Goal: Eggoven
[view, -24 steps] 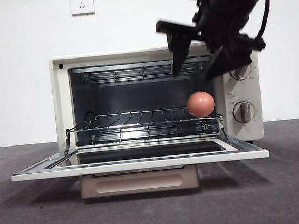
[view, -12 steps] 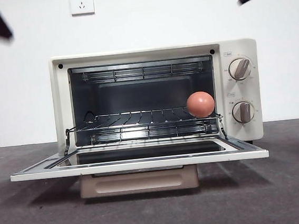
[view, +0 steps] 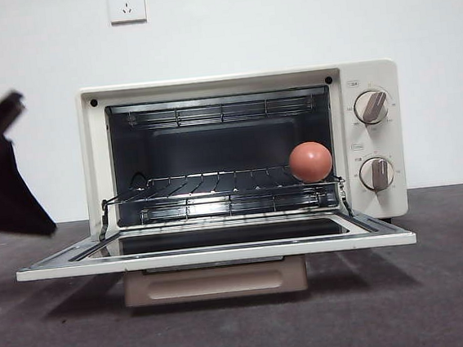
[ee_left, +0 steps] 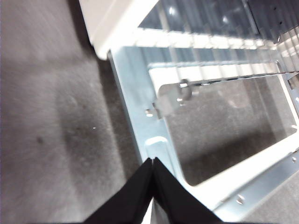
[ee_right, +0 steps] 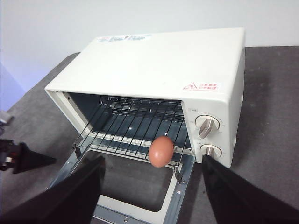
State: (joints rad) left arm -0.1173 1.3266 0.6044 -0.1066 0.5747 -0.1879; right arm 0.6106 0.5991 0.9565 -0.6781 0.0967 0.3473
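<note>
The reddish-brown egg (view: 310,162) lies on the wire rack at the right end inside the cream toaster oven (view: 370,74), whose glass door (view: 214,253) hangs open and flat. The egg also shows in the right wrist view (ee_right: 161,150). My right gripper (ee_right: 152,159) is open and empty, high above and in front of the oven (ee_right: 163,60), out of the front view. My left gripper (ee_left: 153,161) is shut and empty, just above the left front corner of the open door (ee_left: 140,93). It shows as a dark shape at the left edge of the front view (view: 3,183).
The oven stands on a dark grey mat (view: 439,285) against a white wall with a socket (view: 126,3). Two knobs (view: 371,107) sit on the oven's right panel. The tan handle (view: 216,282) hangs below the open door.
My right gripper, near the oven's upper right a second ago, has risen out of the front view. My left gripper has come down along the left edge beside the door.
</note>
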